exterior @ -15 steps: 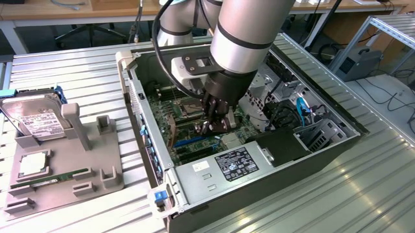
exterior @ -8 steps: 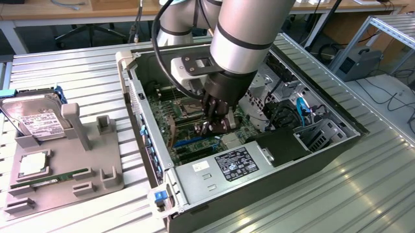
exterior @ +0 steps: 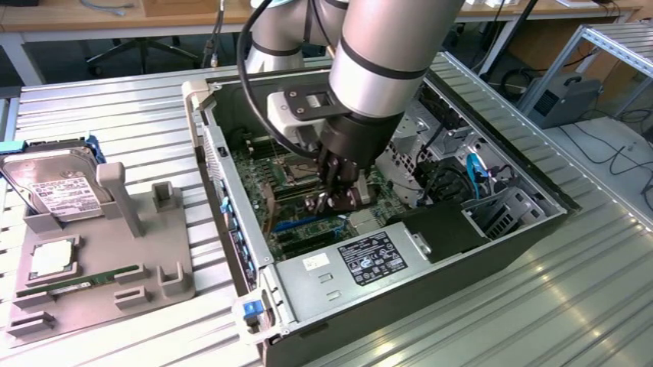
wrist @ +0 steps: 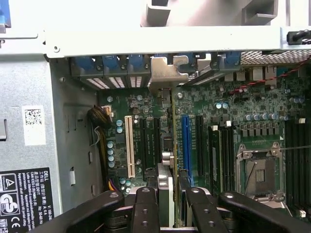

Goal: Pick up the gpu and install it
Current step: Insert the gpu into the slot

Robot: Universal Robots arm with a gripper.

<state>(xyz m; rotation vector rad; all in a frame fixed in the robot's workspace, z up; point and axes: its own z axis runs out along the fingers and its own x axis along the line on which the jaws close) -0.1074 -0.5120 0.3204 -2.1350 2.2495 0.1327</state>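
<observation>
One card in hand | end effector (wrist: 167, 194) clamped on gpu (wrist: 174, 145), held edge-on inside the computer case (exterior: 408, 290) over the motherboard slots (wrist: 187, 141) | pickup done; seating unconfirmed, grip not released

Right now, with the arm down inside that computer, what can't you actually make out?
- Whether the gpu is fully seated: in the wrist view its lower edge sits behind the gripper fingers.
- The gpu's face: the wrist view sees it edge-on; in the exterior view the arm covers most of it.
- The CPU socket pins: too small to tell.
- The hard drive label text on the grey holder: too small.
</observation>
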